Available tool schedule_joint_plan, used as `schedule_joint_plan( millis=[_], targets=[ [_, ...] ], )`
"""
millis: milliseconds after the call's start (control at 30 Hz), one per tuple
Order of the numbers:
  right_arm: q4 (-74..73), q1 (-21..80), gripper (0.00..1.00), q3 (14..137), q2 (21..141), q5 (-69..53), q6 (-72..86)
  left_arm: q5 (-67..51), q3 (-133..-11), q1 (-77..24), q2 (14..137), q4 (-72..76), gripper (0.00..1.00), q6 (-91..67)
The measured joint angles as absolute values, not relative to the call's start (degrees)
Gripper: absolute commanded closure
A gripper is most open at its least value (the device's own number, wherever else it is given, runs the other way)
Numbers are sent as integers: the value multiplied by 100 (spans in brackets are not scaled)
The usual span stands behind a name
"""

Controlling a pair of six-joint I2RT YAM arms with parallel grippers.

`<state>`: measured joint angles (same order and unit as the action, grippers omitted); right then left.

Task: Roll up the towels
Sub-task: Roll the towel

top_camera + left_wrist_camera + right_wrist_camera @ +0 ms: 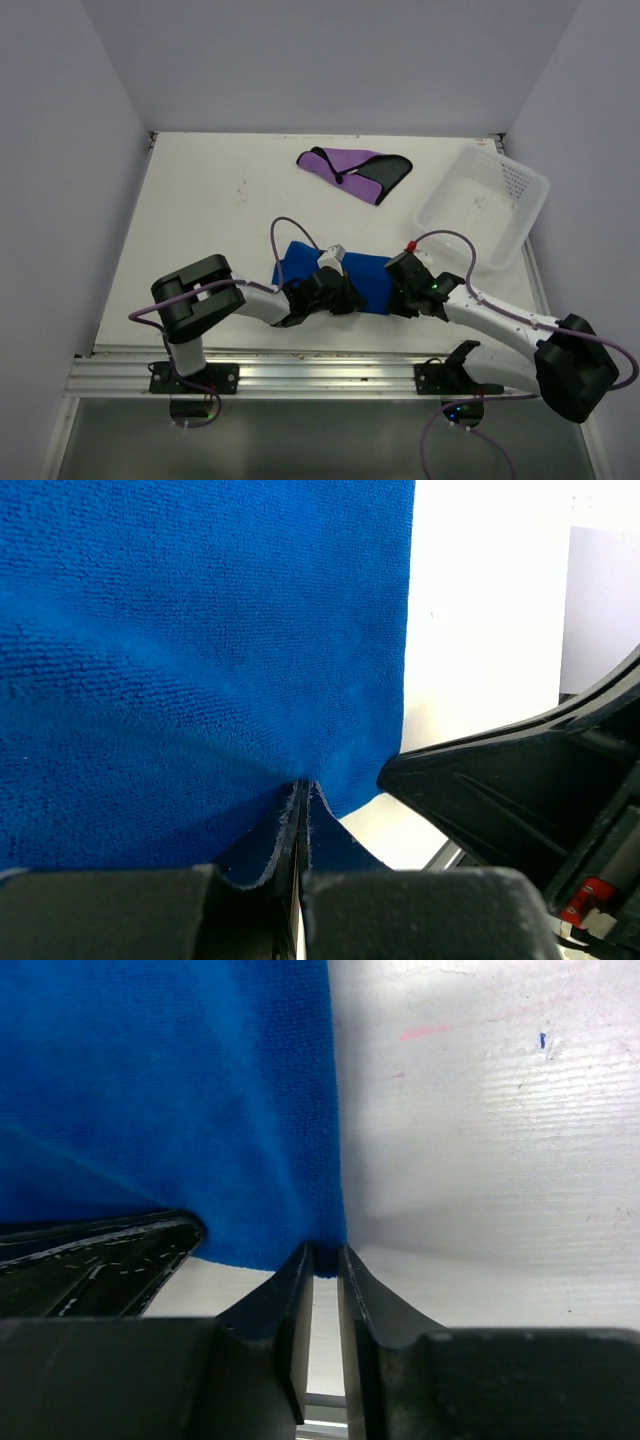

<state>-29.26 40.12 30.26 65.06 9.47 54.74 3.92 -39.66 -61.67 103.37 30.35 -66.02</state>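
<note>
Blue towel [372,278] lies spread at the near edge of the table [215,215], between my two arms, with no roll visible yet. My left gripper [302,792] is pinched tight on its near hem. My right gripper [325,1256] stands almost closed at the hem's right corner; I cannot tell whether it grips. Purple towel [352,170] lies unrolled, well apart at the far side.

Overhead — wrist views close on blue towel [368,282]
</note>
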Motion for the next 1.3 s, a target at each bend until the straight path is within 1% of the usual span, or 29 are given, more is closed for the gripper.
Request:
schedule_joint_plan(
  millis=[67,100,200,733,1133,1300],
  targets=[
    [-2856,4003,89,3013,6427,937,5470,416,-3966,-6176,10337,3035,100,-6602],
    [-2838,4001,95,3013,6386,932,5468,429,-3966,-6184,10337,3033,100,-6602],
    [-2816,3994,100,3013,6276,919,5441,458,-3968,-6202,10337,3033,100,-6602],
    [-2792,3979,100,3454,6045,513,4862,587,-3968,-6246,10337,3020,100,-6600],
    [-2012,4110,100,3476,6458,-104,4860,714,-3951,-6272,10239,2902,100,-6598],
    [-1839,4123,100,3457,6458,-167,4860,856,-3752,-6272,9904,2792,100,-6567]
  ],
)
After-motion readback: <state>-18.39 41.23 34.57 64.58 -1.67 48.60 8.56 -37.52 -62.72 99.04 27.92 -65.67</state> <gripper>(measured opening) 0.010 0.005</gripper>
